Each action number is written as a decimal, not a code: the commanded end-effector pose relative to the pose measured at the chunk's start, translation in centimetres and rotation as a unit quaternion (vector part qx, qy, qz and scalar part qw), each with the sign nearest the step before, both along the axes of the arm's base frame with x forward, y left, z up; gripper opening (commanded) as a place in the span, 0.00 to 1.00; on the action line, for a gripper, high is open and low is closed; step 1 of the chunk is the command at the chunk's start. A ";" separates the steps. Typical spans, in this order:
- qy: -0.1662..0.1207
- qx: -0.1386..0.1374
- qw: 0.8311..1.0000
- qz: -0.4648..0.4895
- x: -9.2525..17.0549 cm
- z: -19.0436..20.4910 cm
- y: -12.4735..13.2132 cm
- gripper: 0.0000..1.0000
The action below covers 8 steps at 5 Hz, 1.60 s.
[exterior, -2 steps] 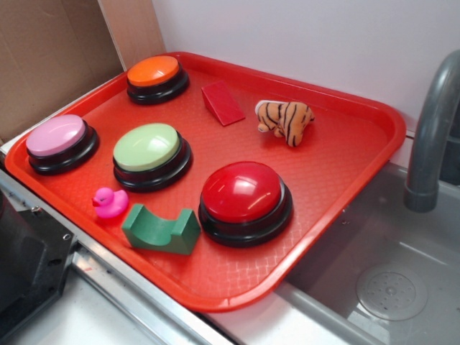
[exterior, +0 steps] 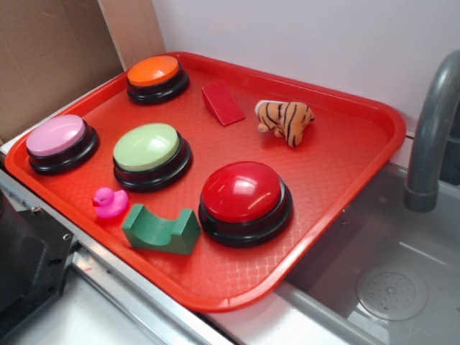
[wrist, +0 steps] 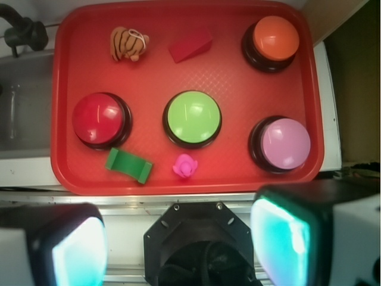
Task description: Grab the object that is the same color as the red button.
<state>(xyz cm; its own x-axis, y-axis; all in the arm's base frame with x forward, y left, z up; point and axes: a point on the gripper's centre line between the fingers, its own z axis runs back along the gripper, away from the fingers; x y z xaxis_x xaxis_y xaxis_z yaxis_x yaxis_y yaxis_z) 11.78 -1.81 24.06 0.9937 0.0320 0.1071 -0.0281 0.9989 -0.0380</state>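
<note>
Red on red is your trouble: the wedge block (wrist: 190, 46) lies at the tray's (wrist: 65, 173) far edge, between the tiger toy (wrist: 128, 43) and the orange button (wrist: 272, 40), well apart from the red button (wrist: 100, 118). Your gripper (wrist: 178, 241) hangs high off the tray's near side, jaws spread wide, empty. Descend carelessly and you could misjudge the wedge's outline (it blends into the tray), or slip off its sloped face.

A plain white wall (exterior: 287, 36) fills the upper frame, with brown cardboard (exterior: 43, 57) at upper left. At right, a grey curved faucet (exterior: 431, 136) rises over a grey metal sink basin (exterior: 381, 273) (round drain at lower right).
</note>
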 end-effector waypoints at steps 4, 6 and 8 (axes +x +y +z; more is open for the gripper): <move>-0.087 0.037 0.906 0.412 16.2 -5.8 0.2 1.00; -0.106 0.089 0.871 0.471 18.7 -9.9 3.5 1.00; -0.088 0.109 0.887 0.440 20.0 -14.5 6.1 1.00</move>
